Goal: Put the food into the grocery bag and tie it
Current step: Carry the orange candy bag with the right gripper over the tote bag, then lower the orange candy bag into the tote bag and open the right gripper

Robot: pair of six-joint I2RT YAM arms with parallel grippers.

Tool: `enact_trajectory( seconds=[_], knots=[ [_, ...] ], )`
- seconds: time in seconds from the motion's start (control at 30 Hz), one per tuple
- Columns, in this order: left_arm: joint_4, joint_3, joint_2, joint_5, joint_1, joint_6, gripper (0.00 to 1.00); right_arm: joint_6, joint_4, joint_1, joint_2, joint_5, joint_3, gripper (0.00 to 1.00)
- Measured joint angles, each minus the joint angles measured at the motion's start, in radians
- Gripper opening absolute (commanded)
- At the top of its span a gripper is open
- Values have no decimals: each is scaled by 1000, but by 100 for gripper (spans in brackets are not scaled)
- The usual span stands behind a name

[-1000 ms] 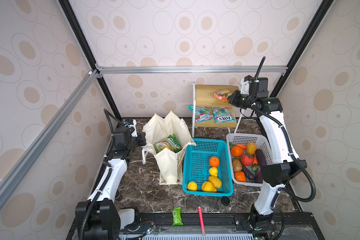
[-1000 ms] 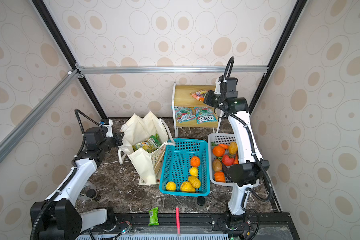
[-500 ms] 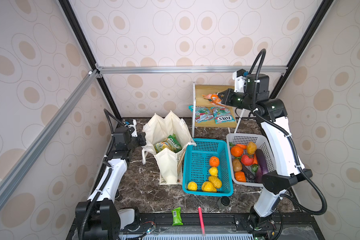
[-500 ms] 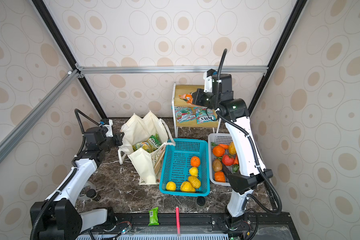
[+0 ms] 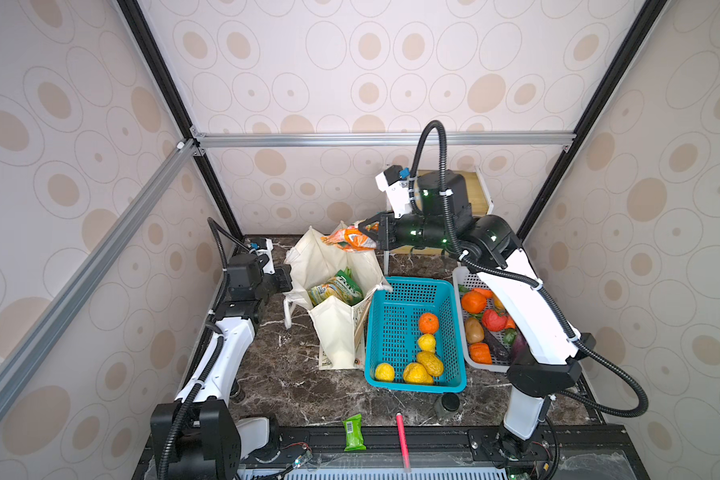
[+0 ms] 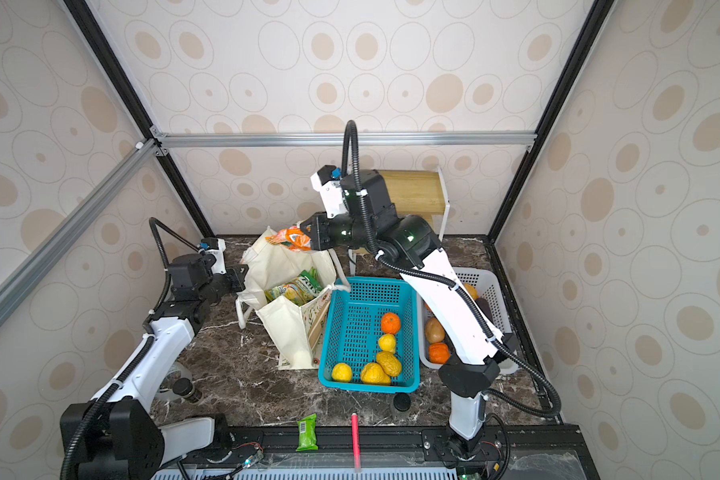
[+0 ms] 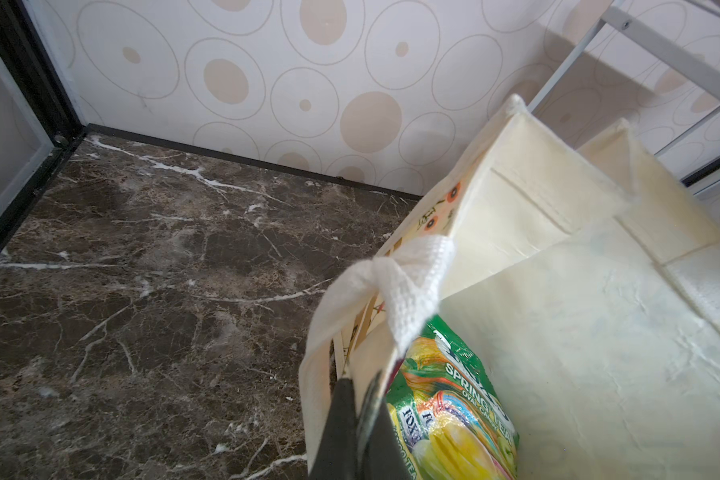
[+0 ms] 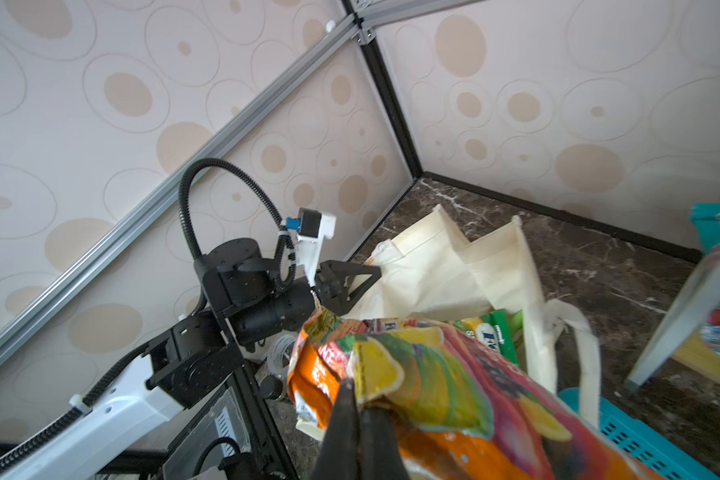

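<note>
Right wrist view, right pincer [image 8: 360, 388] gripping orange packet [image 8: 433, 374] over grocery bag [image 8: 454, 266], left pincer [image 8: 371, 274] seemingly nipping the bag

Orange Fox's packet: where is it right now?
The orange Fox's packet is pinched in the right gripper, over the far rim of the open grocery bag, mid-scene in both top views.

Robot lab test cell. Aluminium extrusion bars [image 5: 383, 139] across mid-frame and down the left, ring-print wall panels [image 5: 350, 62] boxing it in, marble-look tabletop [image 5: 292, 374]. Left arm [image 5: 225, 345] and right arm [image 5: 524, 316] sit on a black base rail [image 5: 433, 436] along the bottom edge, cable conduit [image 5: 433, 123] exposed.
</note>
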Motion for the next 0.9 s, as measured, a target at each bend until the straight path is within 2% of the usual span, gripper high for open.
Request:
enact_trajectory(
  seconds=[0.1, 0.3, 0.47, 0.67, 0.9],
  knots=[
    [0, 0, 0, 0, 0, 0, 0, 5, 21, 29, 50, -38, -15, 0],
    [0, 0, 0, 0, 0, 0, 0, 47, 105, 43, 91, -126, -196, 0],
    [0, 0, 0, 0, 0, 0, 0, 64, 130, 43, 138, -136, -277, 0],
    [-5, -2, 0, 0, 0, 0, 0, 40, 121, 43, 148, -72, -350, 0],
    [-5, -2, -2, 1, 0, 0, 0, -31, 71, 57, 111, 112, -458, 0]
  ],
)
